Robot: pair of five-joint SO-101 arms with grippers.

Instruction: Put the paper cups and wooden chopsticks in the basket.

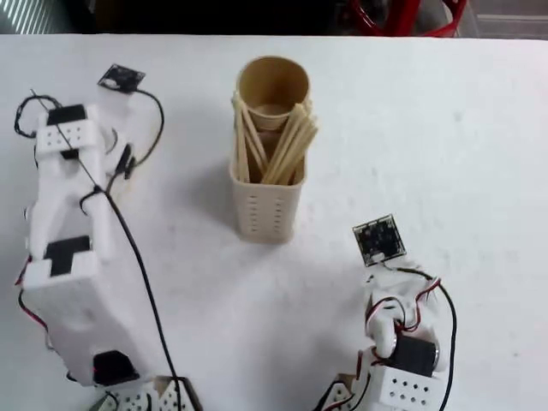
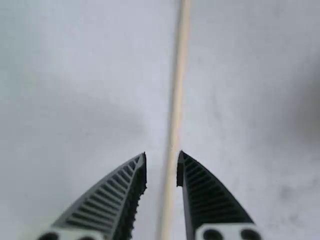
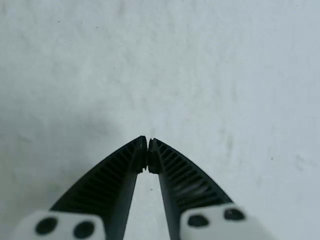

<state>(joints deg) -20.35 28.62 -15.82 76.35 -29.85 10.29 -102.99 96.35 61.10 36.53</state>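
Note:
A cream slotted basket (image 1: pixel 267 210) stands upright mid-table. Inside it sit a paper cup (image 1: pixel 272 86) and several wooden chopsticks (image 1: pixel 287 145) leaning against the rim. One more wooden chopstick (image 2: pixel 176 105) lies on the white table and runs straight between the fingers of my left gripper (image 2: pixel 161 157). That gripper is open by a narrow gap and hangs just above the stick, its right finger close against it. The left arm (image 1: pixel 68 197) stretches along the table's left side. My right gripper (image 3: pixel 147 140) is shut on nothing, over bare table, with its arm (image 1: pixel 394 342) at the front right.
A black cable (image 1: pixel 141 282) trails from the left arm toward the front edge. White tabletop (image 1: pixel 445 145) extends right of the basket. A red object (image 1: pixel 402 15) sits beyond the far edge.

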